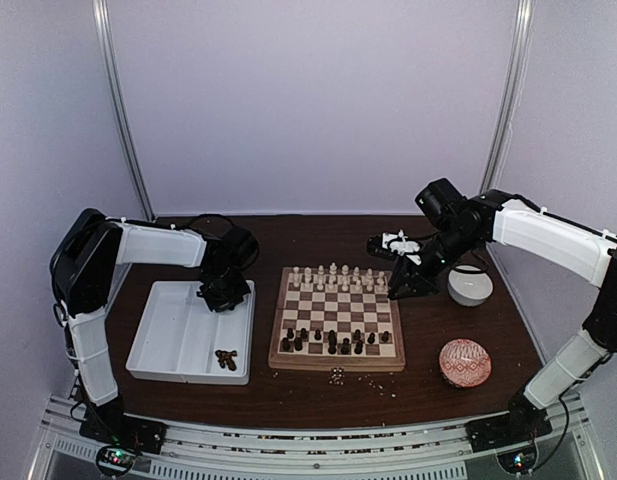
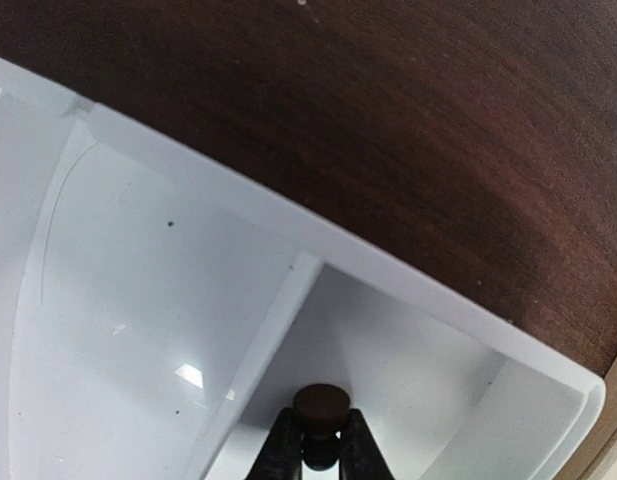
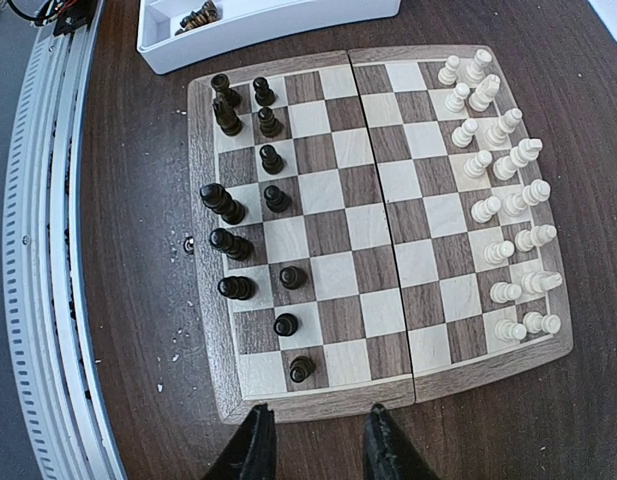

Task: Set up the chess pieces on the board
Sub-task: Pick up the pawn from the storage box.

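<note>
The board lies mid-table. Cream-white chess pieces fill its far rows and dark ones stand along the near rows. My left gripper hovers over the far right corner of the white tray. In the left wrist view the left gripper is shut on a dark chess piece, round base toward the camera. My right gripper is open by the board's right edge. In the right wrist view the right gripper holds nothing, just off the board.
Several dark pieces lie in the tray's near right compartment. A white bowl and a red patterned bowl sit right of the board. Pale crumbs are scattered at its front edge. Nothing lies behind the board.
</note>
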Tool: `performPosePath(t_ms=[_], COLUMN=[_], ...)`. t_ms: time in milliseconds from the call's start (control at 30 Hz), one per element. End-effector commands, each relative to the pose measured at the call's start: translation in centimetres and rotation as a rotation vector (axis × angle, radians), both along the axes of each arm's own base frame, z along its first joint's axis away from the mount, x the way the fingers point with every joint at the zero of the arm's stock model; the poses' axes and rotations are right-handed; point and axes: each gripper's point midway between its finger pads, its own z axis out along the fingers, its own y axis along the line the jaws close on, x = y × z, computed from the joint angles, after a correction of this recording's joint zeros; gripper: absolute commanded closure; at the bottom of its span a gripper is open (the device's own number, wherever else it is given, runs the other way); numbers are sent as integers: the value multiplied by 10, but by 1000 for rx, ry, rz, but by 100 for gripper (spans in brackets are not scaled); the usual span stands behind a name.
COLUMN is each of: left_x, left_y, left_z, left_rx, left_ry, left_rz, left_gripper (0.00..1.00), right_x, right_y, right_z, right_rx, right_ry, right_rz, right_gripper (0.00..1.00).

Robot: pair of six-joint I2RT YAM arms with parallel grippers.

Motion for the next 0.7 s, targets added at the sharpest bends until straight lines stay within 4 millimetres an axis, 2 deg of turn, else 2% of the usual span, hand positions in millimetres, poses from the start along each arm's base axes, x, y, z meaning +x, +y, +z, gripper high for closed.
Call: performPosePath(t_ms=[0,167,333,500,667], left_x=[-7,-10,-25,-47,-64], left_y=[2,-5,-16,-51,-93], left_z=[-4,14,34,64,94], left_rx=[48,105,99,-65,-287], left_ry=[56,92,134,114,97], left_rz=[-139,-423,-739,-1070,-1273], left_gripper=[94,99,99,98,96], right_x=[-2,-2,-5,-5,-8], right_y=[-1,2,7,9,12], right_z=[-4,-2,5,7,10], right_rx=[-1,11,41,53,70], right_ry=[20,35,58,68,85], right_rz=[3,7,14,16,27], right_gripper=[69,69,69,69,69])
